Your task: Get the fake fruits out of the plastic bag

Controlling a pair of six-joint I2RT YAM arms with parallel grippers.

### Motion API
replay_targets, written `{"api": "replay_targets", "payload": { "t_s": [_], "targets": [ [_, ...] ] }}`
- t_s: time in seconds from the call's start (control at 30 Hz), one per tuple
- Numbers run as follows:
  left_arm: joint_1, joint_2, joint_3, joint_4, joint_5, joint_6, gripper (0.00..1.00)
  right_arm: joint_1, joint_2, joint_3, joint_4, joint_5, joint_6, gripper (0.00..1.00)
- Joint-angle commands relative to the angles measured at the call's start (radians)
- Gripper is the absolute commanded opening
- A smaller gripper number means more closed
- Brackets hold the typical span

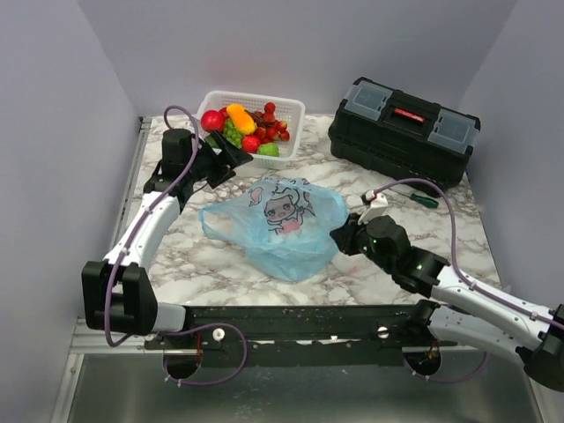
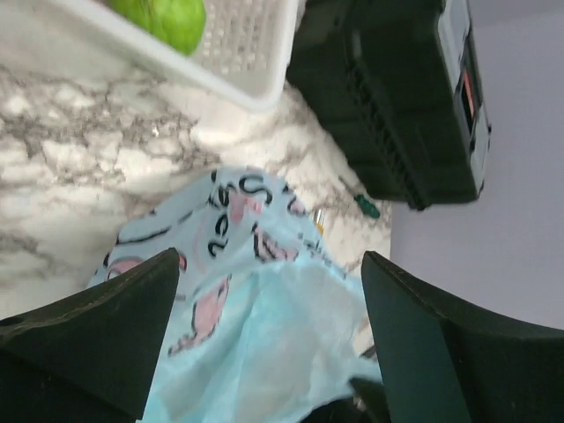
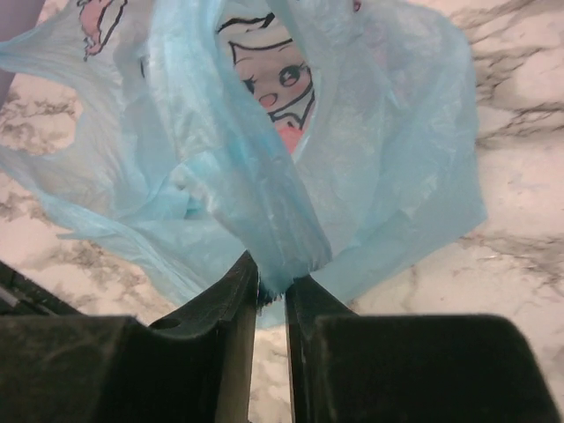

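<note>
From above, the plastic bag (image 1: 280, 226) sits puffed up on the marble surface (image 1: 176, 256), in a rounded shape. The fake fruits (image 1: 251, 128) sit heaped in the white basket (image 1: 295, 123) just beyond the bag, so the emptying looks finished or close to it. The right gripper (image 1: 340, 236) meets the bag's right edge, probably to pin or lift the film so nothing hides in a fold. The left gripper (image 1: 231, 160) hangs between bag and basket, the natural spot for ferrying fruit across. The black toolbox (image 1: 404, 130) and a green-handled screwdriver (image 1: 424, 200) lie to the bag's far right, out of the way. In the left wrist view, the left gripper (image 2: 269, 339) is spread wide with nothing in it, over the bag's (image 2: 256, 344) printed face. The basket (image 2: 238, 62) corner and the toolbox (image 2: 397, 97) lie beyond. In the right wrist view, the right gripper (image 3: 273, 284) is nipped tight on a gathered fold of the bag (image 3: 352, 150), whose cartoon print shows through empty film.
</note>
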Motion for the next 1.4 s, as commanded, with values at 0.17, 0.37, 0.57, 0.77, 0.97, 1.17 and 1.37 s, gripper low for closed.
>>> {"api": "replay_targets", "payload": {
  "t_s": [0.17,0.37,0.57,0.77,0.97,1.17,1.37],
  "targets": [
    [0.016,-0.356,0.012,-0.172,0.129,0.225,0.84,0.005,-0.077,0.178,-0.175,0.201,-0.083,0.55],
    [0.023,-0.465,0.173,-0.255,-0.033,0.371,0.84,0.005,-0.126,0.338,-0.29,0.264,-0.138,1.0],
    [0.024,-0.619,0.207,-0.153,-0.163,0.461,0.86,0.005,-0.141,0.542,-0.358,0.344,-0.245,1.0],
    [0.024,-0.79,0.151,-0.054,-0.332,0.574,0.94,0.005,-0.143,0.698,-0.368,0.438,-0.359,1.0],
    [0.024,-0.913,0.119,-0.04,-0.492,0.678,0.95,0.005,-0.178,0.758,-0.313,0.534,-0.456,1.0],
    [0.024,-0.958,0.084,-0.021,-0.523,0.691,0.95,0.005,-0.2,0.771,-0.273,0.612,-0.492,1.0],
    [0.024,-0.944,0.067,-0.026,-0.52,0.672,0.95,0.005,-0.217,0.752,-0.288,0.604,-0.466,1.0]
  ]
}}
